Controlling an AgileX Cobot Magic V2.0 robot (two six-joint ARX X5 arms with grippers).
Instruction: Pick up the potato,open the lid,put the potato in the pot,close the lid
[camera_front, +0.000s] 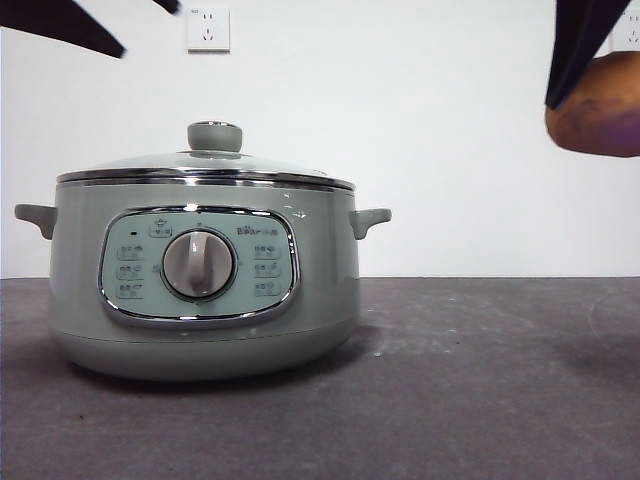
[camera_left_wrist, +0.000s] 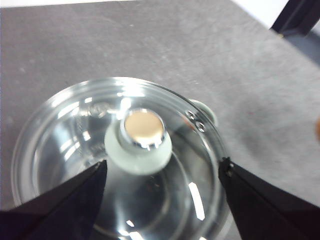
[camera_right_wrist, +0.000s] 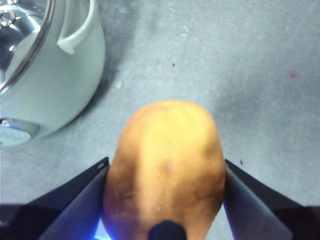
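While the right claw grips the potato between its two jaws, holding it in the air well above the table and off to one side of the pot, the first step of the task looks done: the potato is picked up. The front view shows it at the right edge of the picture, about level with the lid's knob and well apart from the pot.

The lid is still seated on the pot, its steel rim flush all round, so opening it is not yet done. The left claw hangs above the lid with its jaws spread wide, one on each side of the knob and not touching it. By my reading, it is lined up to come down and take the knob, which would make lifting the lid the step in hand. Putting the potato in and closing the lid both remain.

The pot sits on the dark grey table, left of middle in the front view, with its control panel and grey dial facing the camera. Above the dial there is a small printed brand mark and, around it, several button labels; all are too small and faint to read with any certainty. No other writing shows, apart from a small printed marking on the wall socket behind the pot.
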